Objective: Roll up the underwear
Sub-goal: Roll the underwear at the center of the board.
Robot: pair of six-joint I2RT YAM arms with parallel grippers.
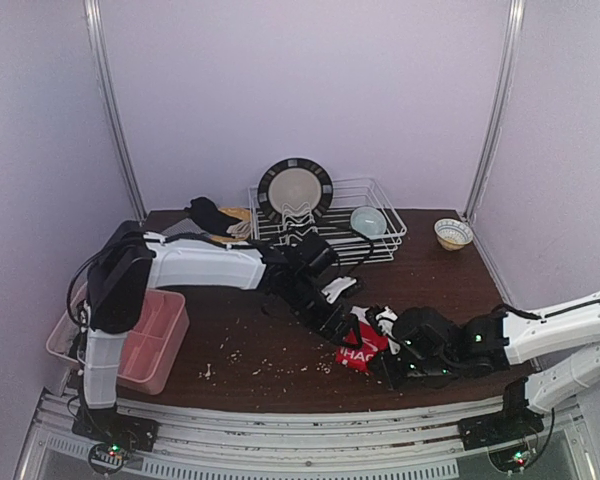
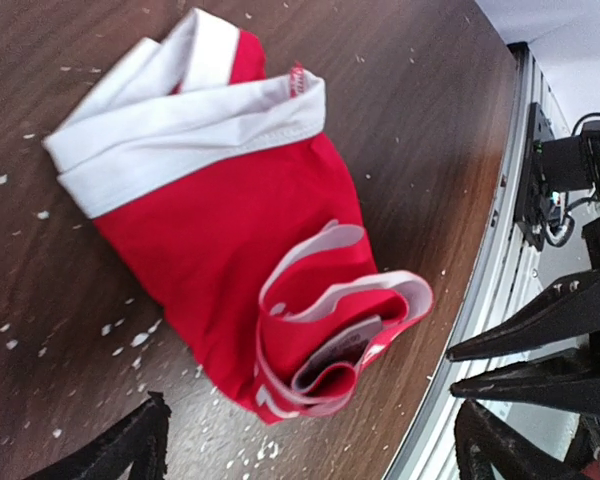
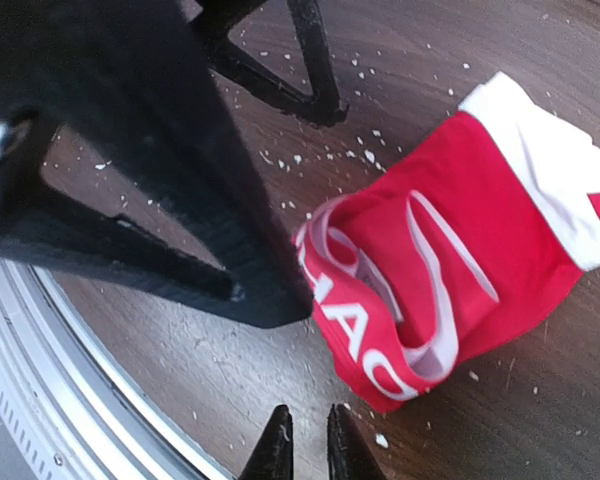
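The red underwear (image 2: 230, 240) with a white waistband lies on the dark wooden table, its lower end curled into a loose roll (image 2: 340, 350). My left gripper (image 2: 310, 460) hangs open just above it, one finger on each side and nothing held. In the right wrist view the underwear (image 3: 460, 250) shows white lettering on its rolled edge. My right gripper (image 3: 310, 450) sits just off that edge near the table's front, its tips almost together with only a thin slit and nothing between them. From above, the underwear (image 1: 363, 347) lies between the two grippers.
A pink compartment tray (image 1: 170, 345) hangs off the table's left edge. A wire rack (image 1: 380, 245) at the back holds a plate (image 1: 295, 188) and a bowl (image 1: 368, 220). Another bowl (image 1: 453, 233) stands at the back right. Dark cloth (image 1: 208, 212) lies at the back left. White crumbs dot the tabletop.
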